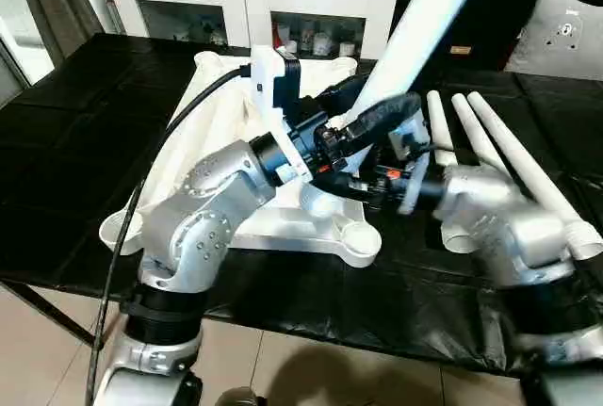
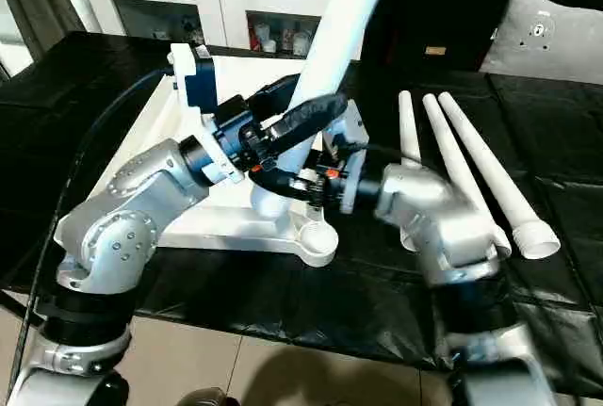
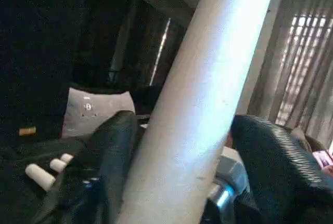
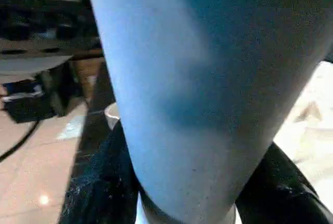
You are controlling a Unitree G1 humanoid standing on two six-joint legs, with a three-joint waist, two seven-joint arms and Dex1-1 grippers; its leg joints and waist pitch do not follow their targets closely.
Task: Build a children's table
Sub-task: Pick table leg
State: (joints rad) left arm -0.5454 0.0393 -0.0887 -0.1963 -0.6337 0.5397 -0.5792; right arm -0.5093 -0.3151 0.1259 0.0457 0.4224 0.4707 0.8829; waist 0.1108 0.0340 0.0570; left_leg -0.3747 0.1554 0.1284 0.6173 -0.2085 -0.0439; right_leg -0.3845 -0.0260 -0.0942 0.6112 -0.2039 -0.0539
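- Gripping: left gripper (image 3: 177, 151), both black fingers (image 3: 112, 151) closed on the raised leg (image 1: 415, 39), one finger on each side of the tube
- Raised leg: white tube, tilted, upper end running out past the frame, lower end up at the right gripper's fingers, clear of the tabletop
- Right gripper (image 4: 182, 203): black fingers (image 4: 99, 193) clamped around the same leg, lower down than the left gripper's fingers
- Tabletop: white, underside up, on the black table (image 1: 57, 142), directly below both grippers; near corner socket (image 1: 361, 236) just beside the right fingers
- Spare legs (image 2: 462, 166): three white tubes side by side on the black table, beyond the right forearm, well apart from either gripper's fingers
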